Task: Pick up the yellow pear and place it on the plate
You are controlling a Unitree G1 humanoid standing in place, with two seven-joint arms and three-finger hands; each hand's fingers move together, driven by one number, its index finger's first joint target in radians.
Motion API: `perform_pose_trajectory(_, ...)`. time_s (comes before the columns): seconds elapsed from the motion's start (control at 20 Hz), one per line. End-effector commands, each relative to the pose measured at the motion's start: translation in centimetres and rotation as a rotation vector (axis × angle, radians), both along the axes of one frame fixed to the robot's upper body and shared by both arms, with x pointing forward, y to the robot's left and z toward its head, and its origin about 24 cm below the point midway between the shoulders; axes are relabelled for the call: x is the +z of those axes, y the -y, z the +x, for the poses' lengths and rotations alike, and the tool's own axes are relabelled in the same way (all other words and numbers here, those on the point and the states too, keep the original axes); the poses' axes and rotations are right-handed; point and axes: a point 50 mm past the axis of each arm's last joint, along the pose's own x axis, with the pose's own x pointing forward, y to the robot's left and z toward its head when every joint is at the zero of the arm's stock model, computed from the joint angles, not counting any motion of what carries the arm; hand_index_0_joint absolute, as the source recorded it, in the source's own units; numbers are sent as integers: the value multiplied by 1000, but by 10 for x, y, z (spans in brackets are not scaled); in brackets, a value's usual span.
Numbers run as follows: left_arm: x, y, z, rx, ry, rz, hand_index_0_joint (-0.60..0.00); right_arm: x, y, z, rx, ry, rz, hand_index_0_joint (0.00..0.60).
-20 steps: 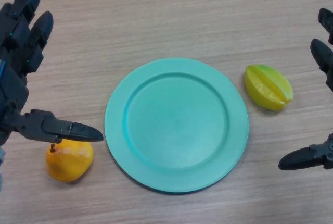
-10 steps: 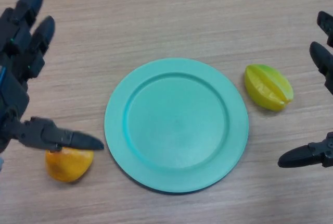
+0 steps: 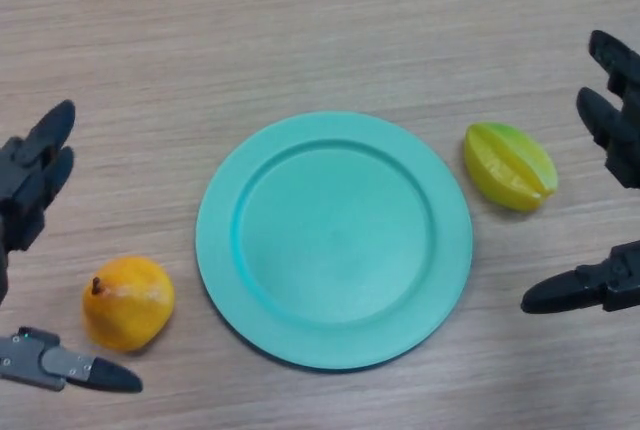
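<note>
The yellow-orange pear (image 3: 127, 302) lies on the table at the lower left, with its stem pointing up-left. The teal plate (image 3: 333, 237) sits in the middle and holds nothing. My left hand (image 3: 30, 188) is open at the left edge: its fingers reach above the pear and its thumb (image 3: 70, 366) lies just below it, without touching the fruit. My right hand (image 3: 612, 135) is open at the right edge, beside the yellow-green starfruit (image 3: 509, 166).
The starfruit lies just right of the plate's upper rim. The wooden tabletop (image 3: 320, 30) stretches across the far side.
My left hand has drawn back towards the lower left. Its thumb, which lay over the pear's top, is now below the pear. The whole pear shows now.
</note>
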Motion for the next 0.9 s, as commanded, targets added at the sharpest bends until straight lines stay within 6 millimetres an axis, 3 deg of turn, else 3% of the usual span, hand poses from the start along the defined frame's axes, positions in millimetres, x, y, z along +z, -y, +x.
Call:
perform_pose_trajectory(0.05, 23, -12, -8, 45, 187, 143, 0, 32, 5, -7, -34, 239, -68, 0)
perform_pose_trajectory(0.5, -17, -29, 9, 132, 174, 189, 0, 32, 4, -9, -34, 229, -56, 0)
perform_pose_trajectory(0.9, -41, -15, 22, 122, 121, 105, 0, 35, 3, -14, -41, 232, -31, 0)
